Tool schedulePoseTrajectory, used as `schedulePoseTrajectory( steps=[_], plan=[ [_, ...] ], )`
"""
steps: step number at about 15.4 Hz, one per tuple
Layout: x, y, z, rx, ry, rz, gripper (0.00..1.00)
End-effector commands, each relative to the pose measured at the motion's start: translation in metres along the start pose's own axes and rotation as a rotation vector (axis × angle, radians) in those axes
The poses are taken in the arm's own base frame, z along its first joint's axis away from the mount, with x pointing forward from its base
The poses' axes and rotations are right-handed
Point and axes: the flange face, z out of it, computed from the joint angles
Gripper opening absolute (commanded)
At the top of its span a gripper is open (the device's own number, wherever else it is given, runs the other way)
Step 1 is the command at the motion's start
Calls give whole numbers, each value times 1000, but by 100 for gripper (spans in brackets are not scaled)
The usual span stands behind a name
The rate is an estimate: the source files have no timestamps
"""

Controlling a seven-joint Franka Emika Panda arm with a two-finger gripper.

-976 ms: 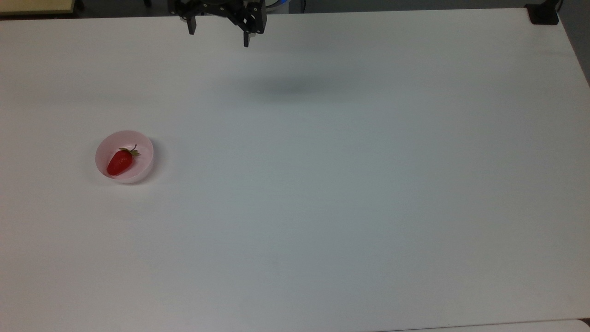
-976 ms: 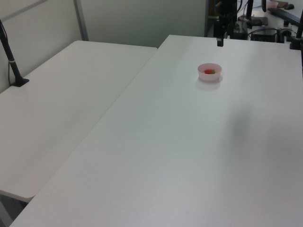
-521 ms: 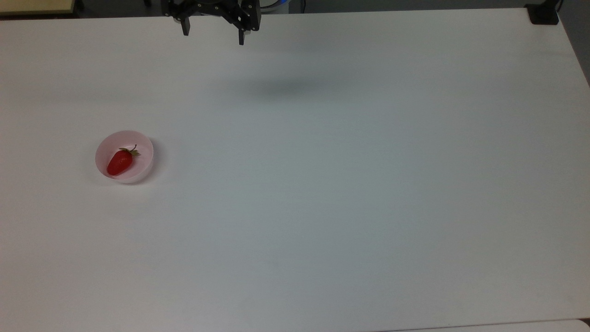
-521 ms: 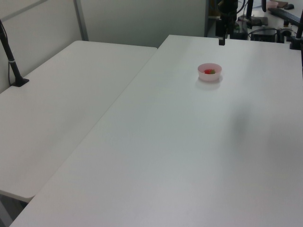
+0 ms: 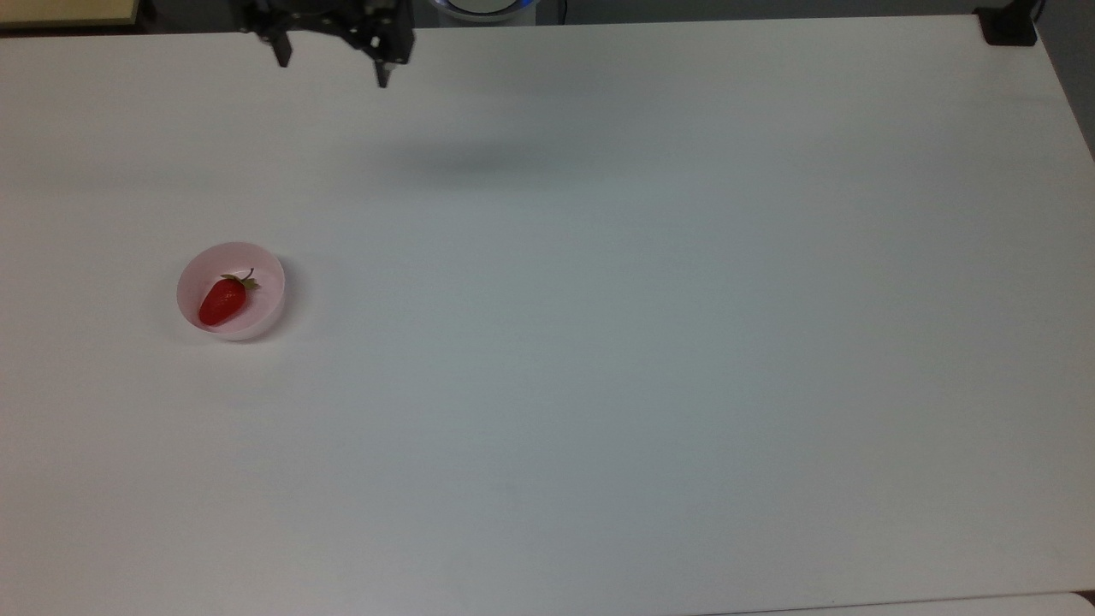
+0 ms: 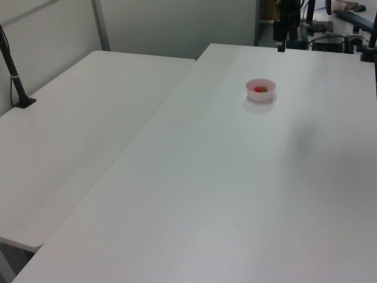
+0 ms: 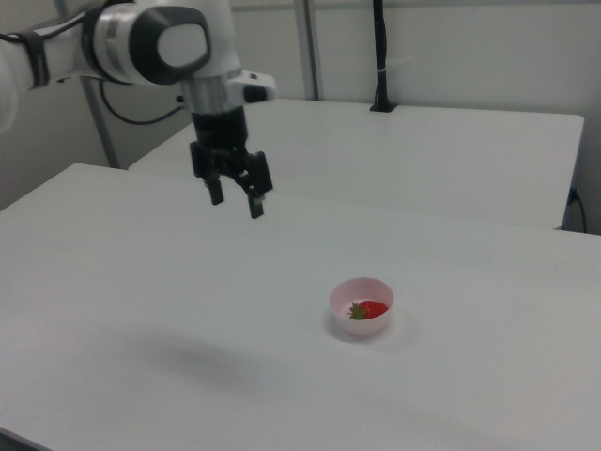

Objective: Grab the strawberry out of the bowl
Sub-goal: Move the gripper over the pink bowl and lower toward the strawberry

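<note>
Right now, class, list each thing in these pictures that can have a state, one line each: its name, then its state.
claw: open, empty, raised above the table, well apart from the bowl.
strawberry: lying on its side inside the bowl, not gripped.
bowl: upright on the table, holding the strawberry.
table: level, carrying the bowl.

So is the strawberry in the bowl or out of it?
In. The strawberry lies inside the pink bowl, and the open gripper hangs far off, holding nothing.
</note>
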Motion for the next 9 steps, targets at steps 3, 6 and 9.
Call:
schedulePoseTrajectory(
  steps=[3,6,9],
  plan=[
    [39,61,44,57,60,125,100],
    [67,86,87,52,88,266,96],
    [95,100,126,43,106,398,88]
  ],
)
